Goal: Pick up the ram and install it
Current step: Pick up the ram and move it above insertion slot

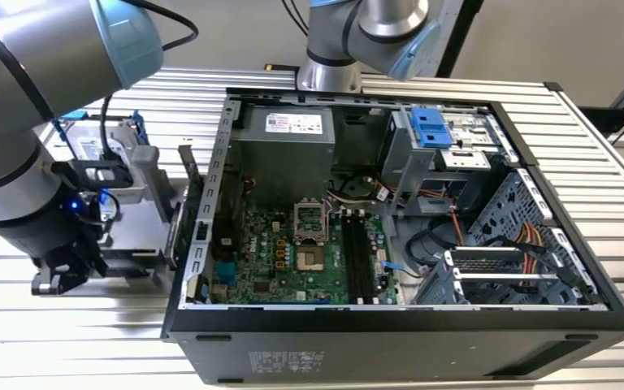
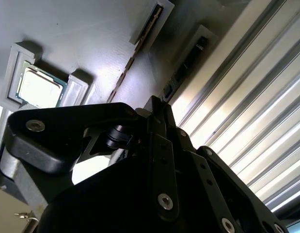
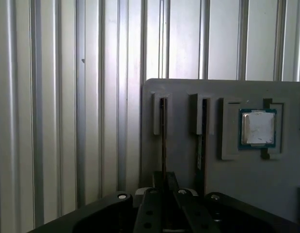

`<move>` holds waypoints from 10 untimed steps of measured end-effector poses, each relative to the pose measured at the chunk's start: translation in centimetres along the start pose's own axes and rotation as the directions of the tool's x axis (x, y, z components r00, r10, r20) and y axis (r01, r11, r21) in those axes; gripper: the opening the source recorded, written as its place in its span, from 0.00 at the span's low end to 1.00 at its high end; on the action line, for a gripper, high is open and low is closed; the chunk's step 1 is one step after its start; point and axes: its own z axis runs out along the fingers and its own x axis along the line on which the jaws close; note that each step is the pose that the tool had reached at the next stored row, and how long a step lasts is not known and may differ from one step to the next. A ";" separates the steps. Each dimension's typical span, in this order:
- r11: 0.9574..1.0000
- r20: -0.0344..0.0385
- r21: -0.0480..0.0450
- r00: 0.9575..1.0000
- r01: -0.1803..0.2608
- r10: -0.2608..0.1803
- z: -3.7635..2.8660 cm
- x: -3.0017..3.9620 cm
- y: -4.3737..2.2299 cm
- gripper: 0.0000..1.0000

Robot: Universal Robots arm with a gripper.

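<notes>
The ram (image 3: 163, 141) is a thin stick seen edge-on, standing in the outer slot of a grey holder tray (image 3: 183, 97). The same ram (image 2: 186, 60) runs straight toward the gripper tip in the second wrist view. A second stick (image 3: 201, 141) stands in the neighbouring slot. My gripper (image 3: 164, 182) is lined up on the outer stick, around its middle. In the exterior view my gripper (image 1: 61, 276) hangs low over the tray, at the exterior view's left of the open computer case (image 1: 399, 317). The long black motherboard slots (image 1: 356, 260) lie inside the case.
A square silver processor chip (image 3: 258, 127) sits in its own pocket on the tray beside the sticks. A hard drive with a blue bracket (image 1: 101, 142) stands behind the arm. Ribbed aluminium table (image 1: 604, 162) surrounds the case. Cables and a drive cage (image 1: 496, 268) fill the case's right side.
</notes>
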 end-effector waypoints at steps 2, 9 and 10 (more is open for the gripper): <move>1.000 0.000 0.000 1.000 0.000 0.000 -0.25 -0.02 0.00 0.00; 1.000 0.000 0.000 1.000 0.000 0.000 -0.96 -0.07 0.01 0.00; 1.000 0.000 0.000 1.000 0.000 0.000 -1.05 -0.07 0.01 0.00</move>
